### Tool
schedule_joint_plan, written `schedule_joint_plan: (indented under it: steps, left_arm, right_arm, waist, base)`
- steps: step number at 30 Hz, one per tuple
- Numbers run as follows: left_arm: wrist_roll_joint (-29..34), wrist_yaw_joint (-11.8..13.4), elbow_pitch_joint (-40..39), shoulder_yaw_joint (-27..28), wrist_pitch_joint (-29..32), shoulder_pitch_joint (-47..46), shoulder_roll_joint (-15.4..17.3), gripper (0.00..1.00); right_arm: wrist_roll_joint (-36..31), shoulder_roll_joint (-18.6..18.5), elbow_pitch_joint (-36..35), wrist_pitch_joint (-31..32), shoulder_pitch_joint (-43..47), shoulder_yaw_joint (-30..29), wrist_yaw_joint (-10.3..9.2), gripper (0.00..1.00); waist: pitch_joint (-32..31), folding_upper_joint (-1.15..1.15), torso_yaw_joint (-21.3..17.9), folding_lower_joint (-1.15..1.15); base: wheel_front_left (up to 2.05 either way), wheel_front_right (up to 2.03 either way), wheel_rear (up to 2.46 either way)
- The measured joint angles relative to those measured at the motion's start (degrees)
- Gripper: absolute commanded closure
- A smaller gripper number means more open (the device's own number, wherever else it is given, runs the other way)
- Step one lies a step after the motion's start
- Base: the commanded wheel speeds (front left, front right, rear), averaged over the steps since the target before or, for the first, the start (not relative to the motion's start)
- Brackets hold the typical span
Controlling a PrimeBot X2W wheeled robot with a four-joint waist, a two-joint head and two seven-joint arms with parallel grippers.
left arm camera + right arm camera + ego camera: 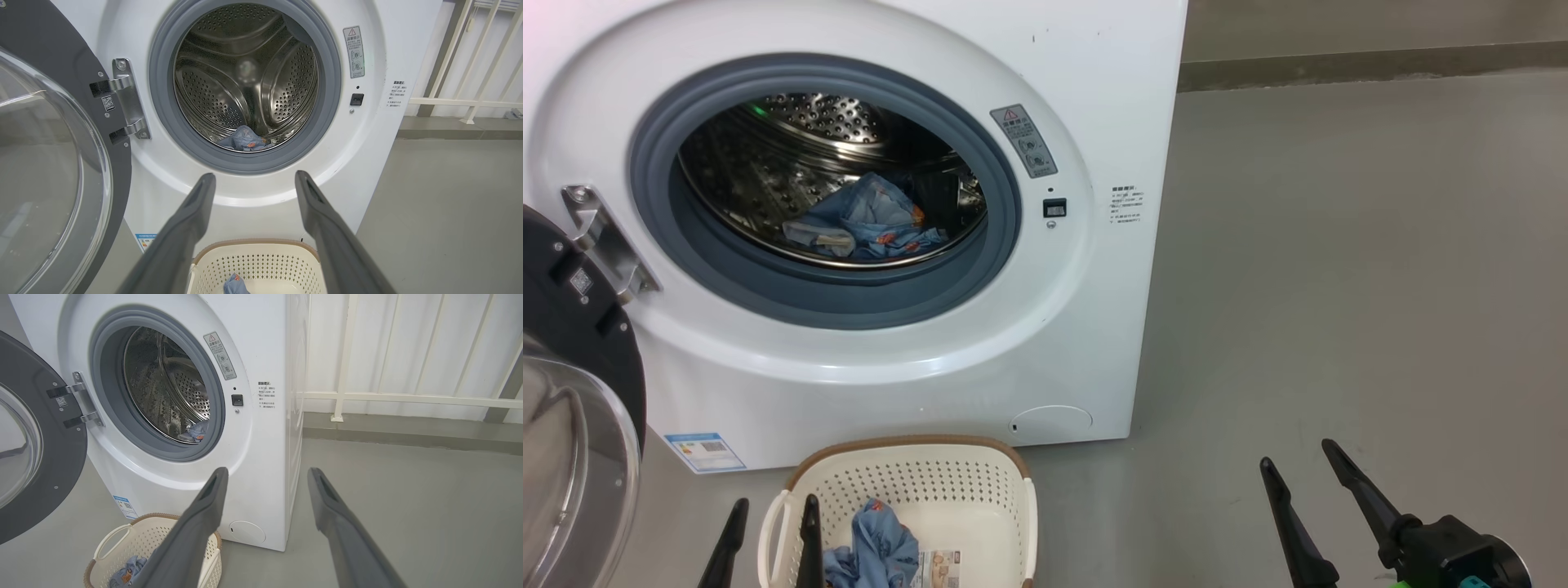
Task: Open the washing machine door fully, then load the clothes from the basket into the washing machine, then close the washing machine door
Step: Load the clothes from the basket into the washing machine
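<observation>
**Desk:** What do you count?

**Operator:** I count one washing machine [1094, 82], and its one door [572, 384] is swung open at the left on a steel hinge [605, 241]. One basket [980, 482] stands on the floor [1339, 245], near me and just in front of the machine. The clothes [866, 224] are in two heaps: one low in the drum [792, 139], one in the basket's left half.

**Desk:** And the tools?

**Operator:** There are two. My left gripper [776, 501] has its fingers spread wide with nothing between them, and it hangs over the basket's near left side. My right gripper [1295, 453] is just as wide and empty, over bare floor to the right, well apart from the basket.

**Desk:** Do the views differ?

**Operator:** The head view gives me the paper label [939, 567] on the basket floor. The left wrist view looks straight to the back of the drum. The right wrist view gives me the machine's right side and a white railing [408, 397] far behind it.
</observation>
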Motion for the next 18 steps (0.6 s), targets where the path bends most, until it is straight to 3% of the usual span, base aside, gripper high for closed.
schedule_joint_plan:
  steps: [9, 18]
  left_arm:
    - [-0.27, 0.57, 1.66, -0.04, 0.6, -0.13, -0.04, 0.0]
    - [-1.77, 0.41, 14.52, -0.99, 2.53, -5.42, -1.16, 0.0]
  right_arm:
    - [0.01, 0.0, -0.02, 0.24, 0.0, 0.07, 0.0, 0.0]
    - [0.01, 0.02, -0.86, 0.69, -0.31, 1.62, 0.0, 0.0]
  waist:
    - [0.53, 0.0, 0.06, 0.0]
    - [3.31, 0.0, -0.18, 0.0]
  base:
    - [0.0, 0.0, 0.0]
    - [0.0, 0.0, 0.0]
